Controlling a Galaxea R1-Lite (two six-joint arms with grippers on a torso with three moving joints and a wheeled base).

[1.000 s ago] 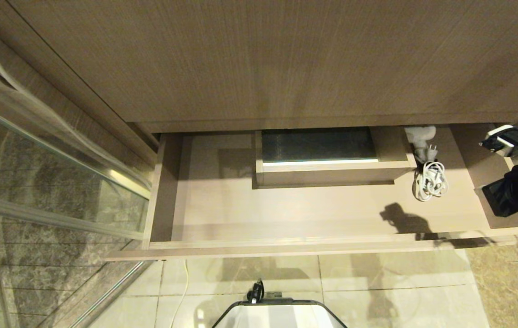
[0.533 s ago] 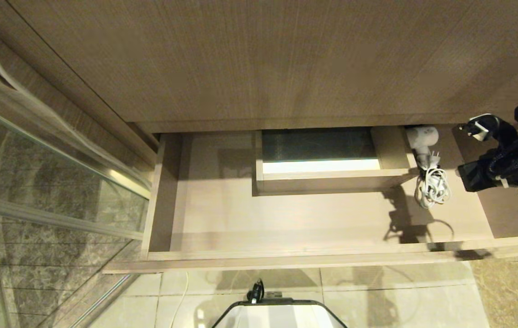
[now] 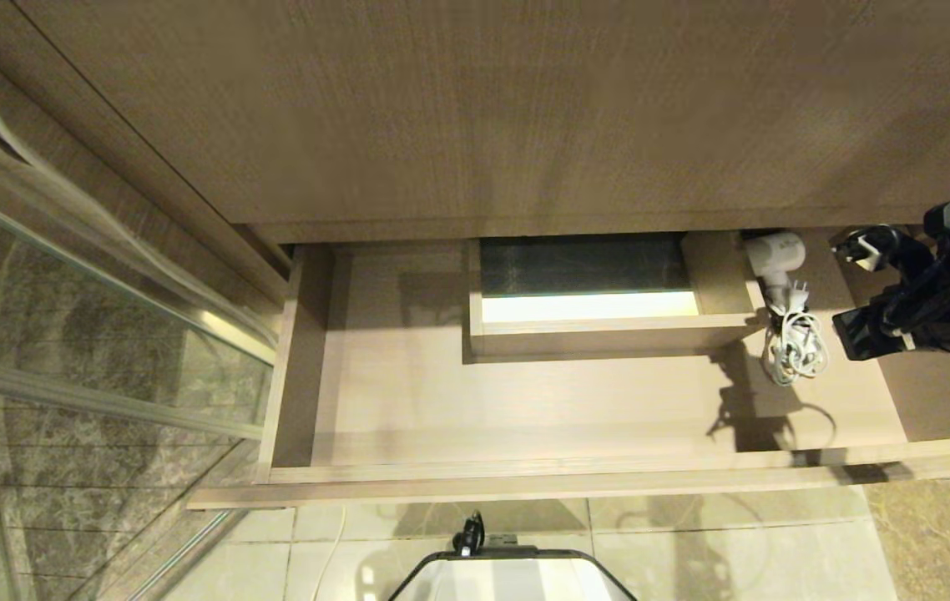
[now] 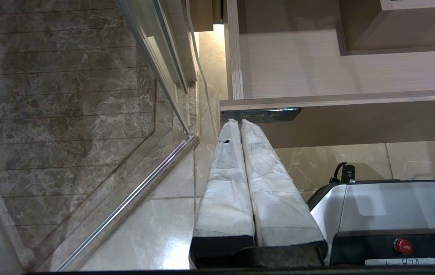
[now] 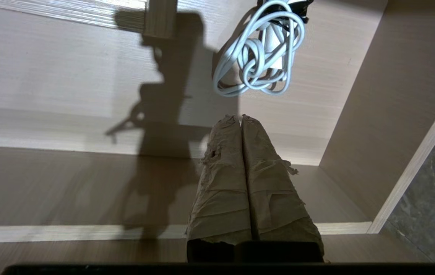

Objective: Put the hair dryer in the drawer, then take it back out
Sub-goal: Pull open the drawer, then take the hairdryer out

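Note:
The drawer (image 3: 525, 477) stands pulled out below the cabinet front. The white hair dryer (image 3: 775, 253) lies in the drawer's right part, beside the boxed cutout (image 3: 608, 325), with its bundled cord (image 3: 794, 351) nearer me. My right arm (image 3: 909, 313) hangs over the drawer's right end. In the right wrist view my right gripper (image 5: 240, 119) is shut and empty above the drawer floor (image 5: 49, 76), a short way from the cord (image 5: 257, 57). My left gripper (image 4: 239, 122) is shut, parked low by the dark label (image 4: 260, 114) on the drawer front.
A tall wood-grain panel (image 3: 525, 108) rises behind the drawer. A glass door with a metal rail (image 3: 108, 275) stands at the left. My base (image 3: 512, 576) sits on the tiled floor just in front of the drawer front.
The drawer has slid a little further out toward me, carrying the hair dryer. My right arm has come down and swung inward over the drawer's right end.

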